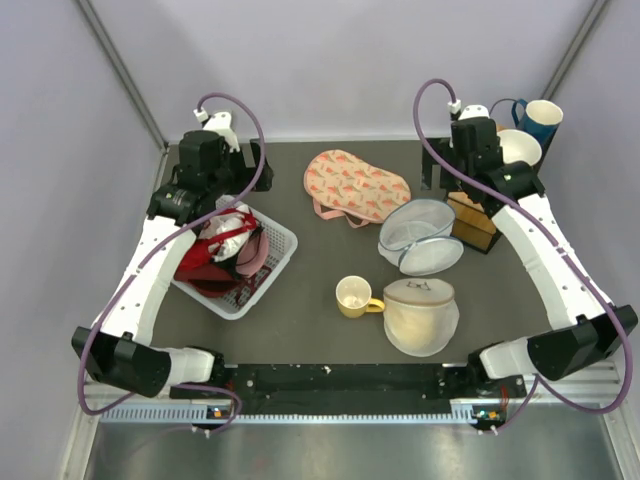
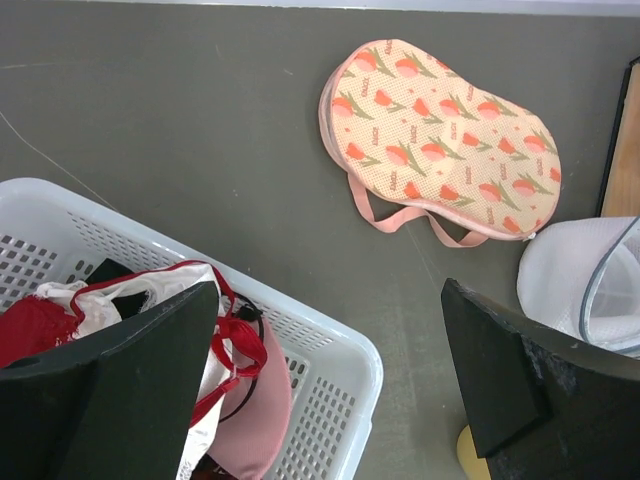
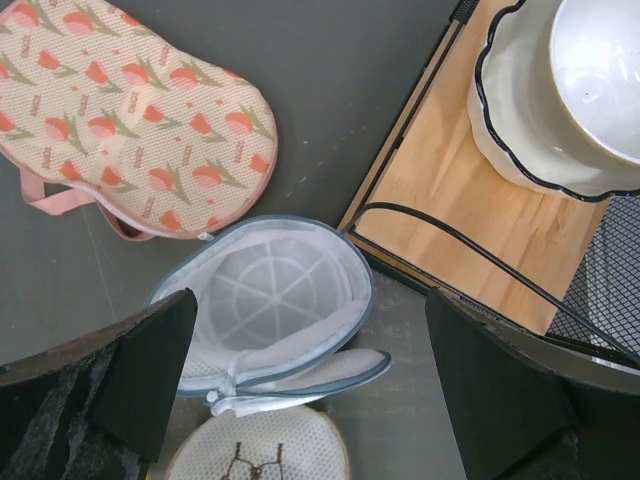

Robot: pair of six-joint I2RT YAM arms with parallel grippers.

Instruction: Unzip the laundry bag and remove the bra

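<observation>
Near the front edge, beside the mug [image 1: 353, 296], our laundry bag [image 1: 421, 316] looks zipped shut; no bra shows, so everything remains. Our left gripper [image 2: 330, 400] and right gripper [image 3: 310, 390] hang wide open, holding nothing. The basket [image 2: 350, 360] holds red and pink garments [image 1: 212, 262]; the grey pouch [image 3: 270, 300] gapes empty.

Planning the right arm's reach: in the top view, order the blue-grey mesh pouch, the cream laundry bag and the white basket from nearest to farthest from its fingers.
1. Blue-grey mesh pouch, right of centre.
2. Cream laundry bag, near right, beside the mug.
3. White basket, left side.
</observation>
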